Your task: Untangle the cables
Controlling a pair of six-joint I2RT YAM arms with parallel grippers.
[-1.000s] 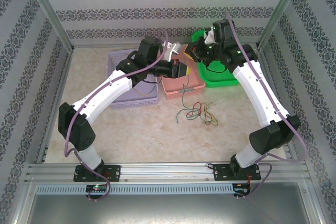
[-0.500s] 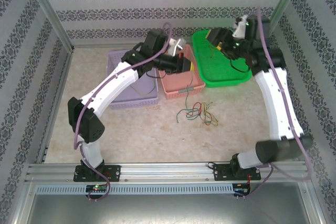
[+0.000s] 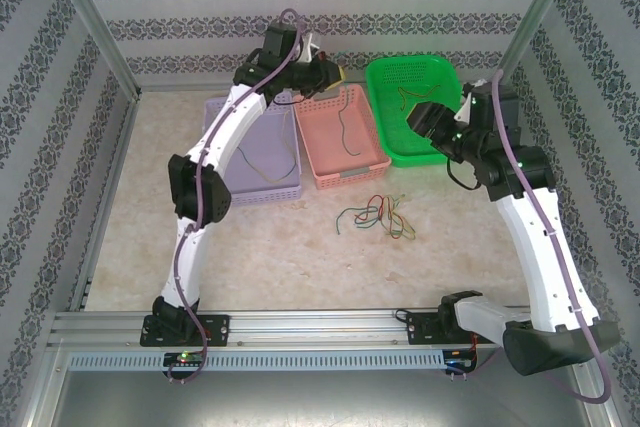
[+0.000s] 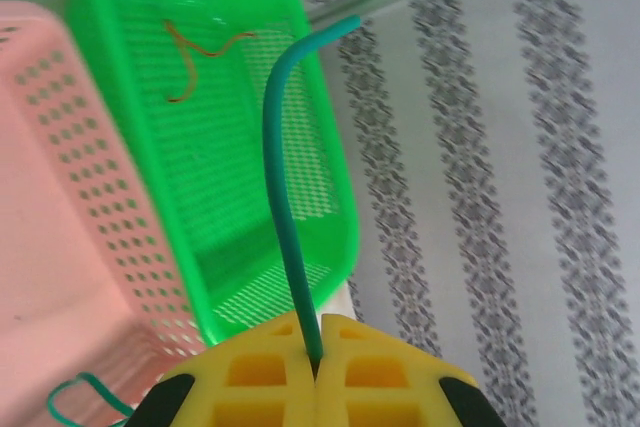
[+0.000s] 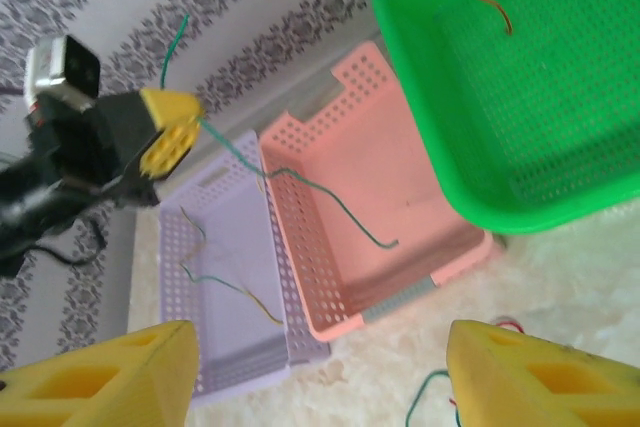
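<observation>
A: What are the baskets made of?
B: Perforated plastic: a lilac basket, a pink basket and a green basket. Thin bendy cables lie tangled on the marbled table, just before the pink one.
A: And the grippers?
B: The left gripper clenches a green cable, which trails into the pink basket. The right gripper gapes wide. An orange-red wire lies in the green basket. Since a half second, the left arm is farther out.

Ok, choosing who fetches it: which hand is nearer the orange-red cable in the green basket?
Right. The right hand hovers open at the green basket, close to the orange-red cable; the left hand is above the pink basket's far end, gripping a green cable.
</observation>
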